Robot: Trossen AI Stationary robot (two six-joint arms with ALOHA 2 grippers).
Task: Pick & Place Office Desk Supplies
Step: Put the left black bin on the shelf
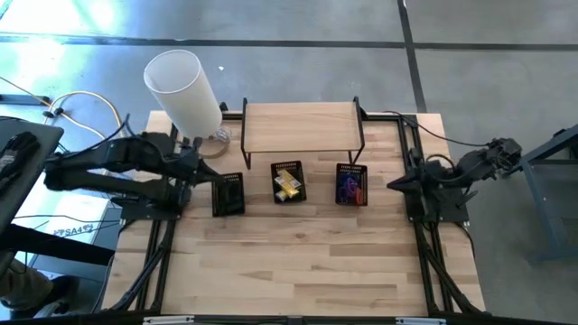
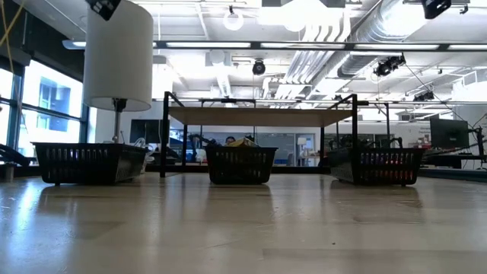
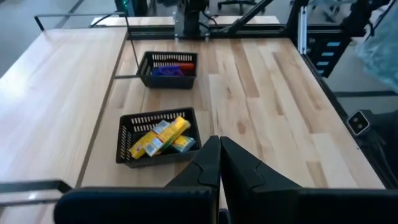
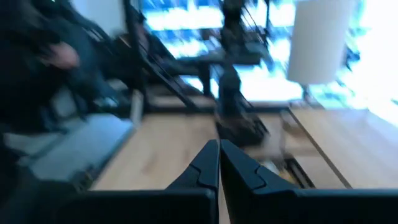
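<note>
High view: wooden table [image 1: 298,253] with three small black baskets in a row in front of a low wooden shelf [image 1: 302,126]. Left basket [image 1: 228,193] looks dark inside, contents not discernible; middle basket [image 1: 289,181] holds yellow and white blocks [image 1: 288,185]; right basket [image 1: 351,183] holds purple, blue and red-orange band loops [image 1: 349,187]. Tall white cylinder [image 1: 185,90] stands at the table's far left corner. Left gripper [image 1: 202,169] sits just beside the left basket, on its outer side; right gripper [image 1: 394,184] hovers near the right basket, apart from it. Low view: the three baskets stand on the tabletop, shelf behind them, cylinder at left; parts of both grippers seen at the top edge. Left wrist view: left fingers [image 3: 239,165] pressed together, nothing between them; beyond them the middle basket [image 3: 124,134] with yellow blocks [image 3: 158,138], farther off the right basket [image 3: 149,65] with the coloured loops [image 3: 168,70]. Right wrist view: blurred; right fingers [image 4: 239,168] together, empty; cylinder [image 4: 316,40] in the background.
</note>
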